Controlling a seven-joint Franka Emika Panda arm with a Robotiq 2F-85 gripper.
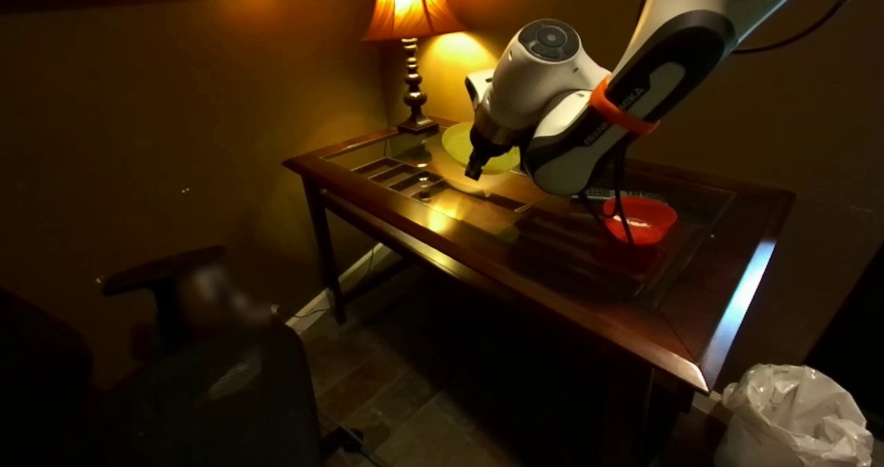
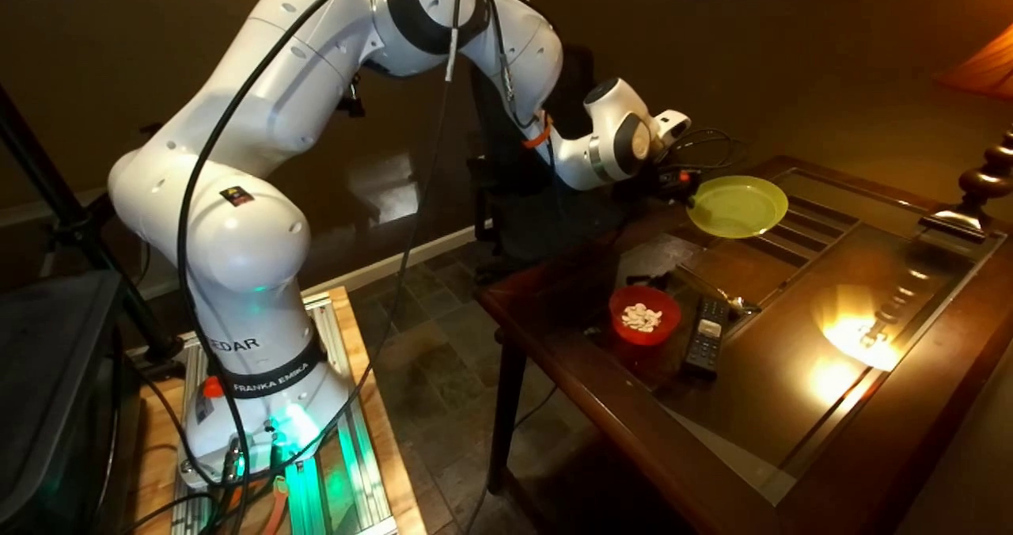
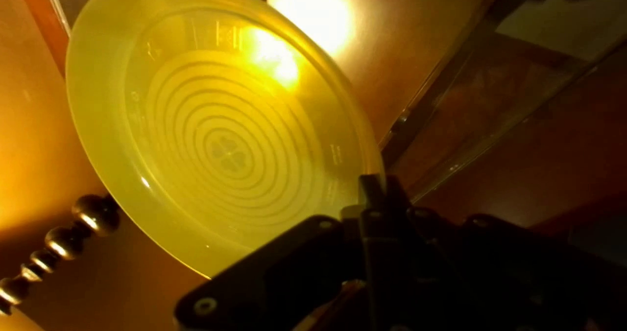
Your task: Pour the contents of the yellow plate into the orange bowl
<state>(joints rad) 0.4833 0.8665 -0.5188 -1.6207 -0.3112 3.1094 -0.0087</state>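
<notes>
A pincer [image 3: 385,188] pinches the yellow plate [image 3: 225,125]; in an exterior view the orange bowl [image 2: 646,337], seven o'clock from it, holds white pieces [image 2: 641,317].

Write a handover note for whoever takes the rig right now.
Gripper: shut on the rim of the yellow plate, which looks to be held above the table.
Orange bowl: on the table, beside the remote, with white pieces in it.
Done: pour looks complete; no pieces show on the plate.
Left: probably just set the plate down and let go.
</notes>
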